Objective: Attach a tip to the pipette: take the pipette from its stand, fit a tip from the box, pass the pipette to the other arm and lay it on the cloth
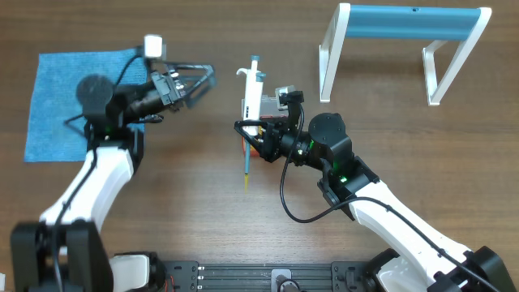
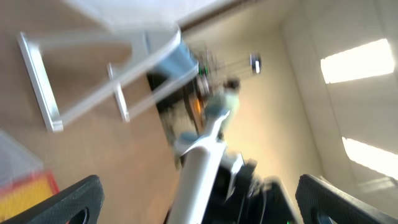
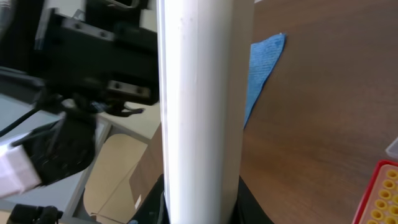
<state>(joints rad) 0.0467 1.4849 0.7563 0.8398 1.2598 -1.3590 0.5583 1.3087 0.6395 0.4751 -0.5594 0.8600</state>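
While the right gripper [image 1: 258, 135] stays out of the cloth's reach, its jaws are clenched on the white body of the pipette [image 1: 253, 101], gripping it partway down. In the right wrist view that white barrel [image 3: 199, 112] rises straight up from between the fingers. Beyond the jaws on one side, the pipette's blue-topped head and white finger hook stick out. On the other side, the slim blue shaft runs on to a pale yellowish tip [image 1: 246, 180] that hangs over the wooden table [image 1: 162, 211]. The tip box [image 3: 379, 193], with rows of yellow tips in a red frame, sits just beside the right jaws and lower than them. From above it is mostly hidden under the gripper. The left gripper [image 1: 203, 85] is released, its two dark fingers [image 2: 68, 202] spread wide. It faces the pipette from the side with a gap of bare table between its fingertips and the white body, so nothing is touching. In the left wrist view the pipette [image 2: 199, 168] stands ahead of the jaws, lined up with the space between them but blurred. Behind the left jaws, back under that arm's wrist, the blue cloth [image 1: 65, 97] lies flat on the table, well apart from the pipette. The white stand [image 1: 405, 32] with its blue crossbar stands far beyond the right jaws, empty of the pipette.
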